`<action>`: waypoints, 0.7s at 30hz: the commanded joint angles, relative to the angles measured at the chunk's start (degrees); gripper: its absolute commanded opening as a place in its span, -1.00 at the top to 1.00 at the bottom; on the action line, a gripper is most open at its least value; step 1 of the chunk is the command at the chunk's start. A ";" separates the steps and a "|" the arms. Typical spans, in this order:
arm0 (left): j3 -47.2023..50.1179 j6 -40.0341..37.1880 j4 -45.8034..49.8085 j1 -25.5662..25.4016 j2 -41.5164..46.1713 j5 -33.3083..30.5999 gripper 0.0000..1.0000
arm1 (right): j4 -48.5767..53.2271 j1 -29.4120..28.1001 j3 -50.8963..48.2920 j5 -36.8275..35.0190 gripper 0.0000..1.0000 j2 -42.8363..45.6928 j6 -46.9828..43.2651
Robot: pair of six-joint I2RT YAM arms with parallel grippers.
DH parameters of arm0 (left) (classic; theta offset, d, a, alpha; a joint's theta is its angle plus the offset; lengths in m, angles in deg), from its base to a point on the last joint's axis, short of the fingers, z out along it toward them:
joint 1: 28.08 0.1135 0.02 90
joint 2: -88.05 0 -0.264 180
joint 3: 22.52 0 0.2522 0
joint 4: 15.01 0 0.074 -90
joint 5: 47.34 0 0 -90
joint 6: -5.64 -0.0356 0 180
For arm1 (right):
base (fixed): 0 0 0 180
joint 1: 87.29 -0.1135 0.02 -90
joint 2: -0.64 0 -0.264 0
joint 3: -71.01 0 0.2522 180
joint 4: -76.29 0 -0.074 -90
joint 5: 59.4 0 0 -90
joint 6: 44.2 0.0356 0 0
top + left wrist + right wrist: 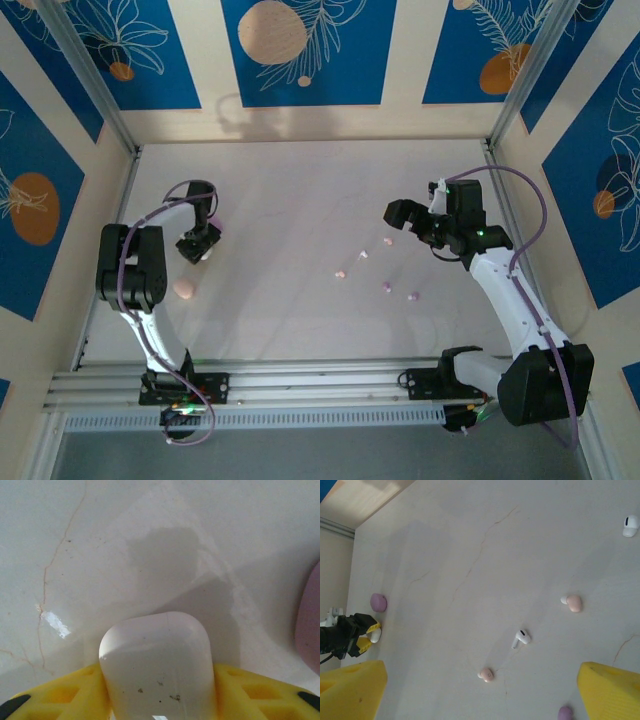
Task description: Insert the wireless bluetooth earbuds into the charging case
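Observation:
My left gripper (197,246) is shut on a white charging case (156,665), pinched between its yellow fingers (65,695) just over the table. A lilac case (310,630) lies right beside it, and a pale pink case (185,289) sits nearer the front. The earbuds are scattered mid-table: a white stemmed bud (521,638), a pink bud (487,674), another pink bud (574,603), a white bud (630,525) and a lilac bud (565,713). My right gripper (480,697) hangs open above them with nothing between its fingers (612,695).
The white table (290,190) is walled by blue-and-cream patterned panels on three sides, with metal posts at the back corners. A rail with both arm bases runs along the near edge. The lilac case (378,602) sits close to the left gripper.

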 commanded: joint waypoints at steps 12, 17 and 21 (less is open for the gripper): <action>10.78 2.01 -1.87 -6.86 9.40 6.33 0.16 | 2.98 -0.57 -0.24 0.93 -0.96 1.96 -0.17; 13.69 6.81 -2.20 -16.11 12.31 5.87 0.09 | 3.43 -0.57 -1.52 1.06 -0.97 2.46 -0.07; 13.92 12.86 -2.46 -24.79 12.67 4.75 0.08 | 4.18 -0.80 -1.70 1.68 -0.97 2.35 -0.30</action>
